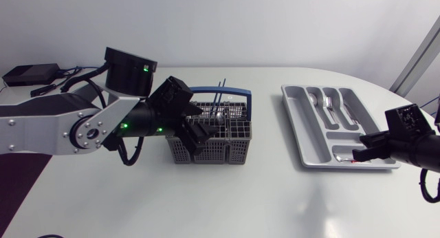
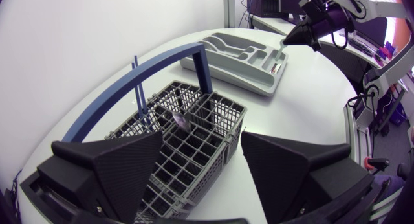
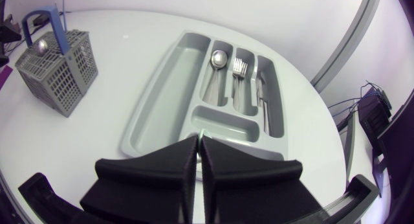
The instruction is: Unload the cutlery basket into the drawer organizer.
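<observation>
The grey cutlery basket (image 1: 227, 143) with a blue handle (image 1: 237, 95) stands mid-table. In it are a spoon (image 2: 180, 120) and thin blue sticks (image 2: 138, 88). My left gripper (image 1: 199, 133) hangs open just over the basket's left half, and its fingers (image 2: 119, 166) straddle the basket's near cells without touching anything. The grey drawer organizer (image 1: 297, 121) lies at the right and holds a spoon (image 3: 218, 58), a fork (image 3: 239, 70) and a knife (image 3: 261, 94). My right gripper (image 1: 359, 154) is over the organizer's front cross compartment (image 3: 223, 120), shut on a thin pale utensil (image 3: 202, 134) that pokes from its tips.
A black box (image 1: 27, 74) and cables (image 1: 65, 80) lie at the table's back left corner. The organizer's long left compartment (image 3: 169, 81) holds nothing. Bare tabletop (image 1: 206, 203) spreads in front of the basket and between basket and organizer.
</observation>
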